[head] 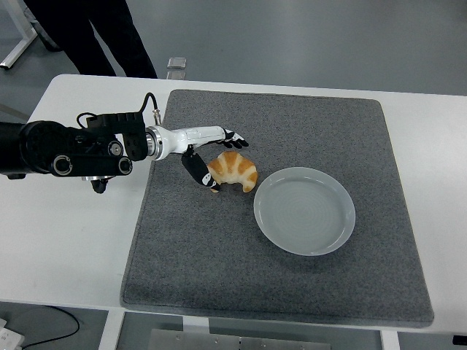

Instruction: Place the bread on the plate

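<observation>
A golden croissant (233,170) lies on the grey mat (219,248), just left of an empty grey plate (303,211). My left hand (216,154) reaches in from the left and brackets the croissant's left end. The fingers (235,138) stretch over its far side and the thumb (198,172) presses against its near left edge. The hand is spread around the bread, not closed on it. The right arm does not show.
The mat covers most of the white table (66,233). A small clear object (176,64) sits at the table's far edge. A person's dark legs (87,33) stand beyond the far left corner.
</observation>
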### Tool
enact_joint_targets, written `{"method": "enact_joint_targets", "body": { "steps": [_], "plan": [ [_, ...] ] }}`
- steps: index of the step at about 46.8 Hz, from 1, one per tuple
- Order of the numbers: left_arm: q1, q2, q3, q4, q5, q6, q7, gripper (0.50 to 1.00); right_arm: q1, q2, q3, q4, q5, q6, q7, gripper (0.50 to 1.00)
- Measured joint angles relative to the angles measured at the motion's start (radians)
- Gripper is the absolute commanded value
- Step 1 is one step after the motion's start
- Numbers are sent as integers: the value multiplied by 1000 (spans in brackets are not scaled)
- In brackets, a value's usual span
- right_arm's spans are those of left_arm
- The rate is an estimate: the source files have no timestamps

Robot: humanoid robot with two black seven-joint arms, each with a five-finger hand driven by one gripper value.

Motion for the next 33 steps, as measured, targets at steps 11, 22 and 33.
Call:
{"method": "enact_joint_targets", "body": {
  "steps": [11, 22, 33],
  "plan": [
    [13, -27, -2, 5, 0, 29, -1, 943, 0, 0, -1, 0, 0, 0, 0, 952],
    [15, -41, -3, 7, 0, 38, -1, 930, 0, 0, 0, 0, 0, 0, 0, 952],
    [15, -47, -2, 8, 0, 44, -1, 861, 0, 0, 0, 0, 0, 0, 0, 952]
  ]
}}
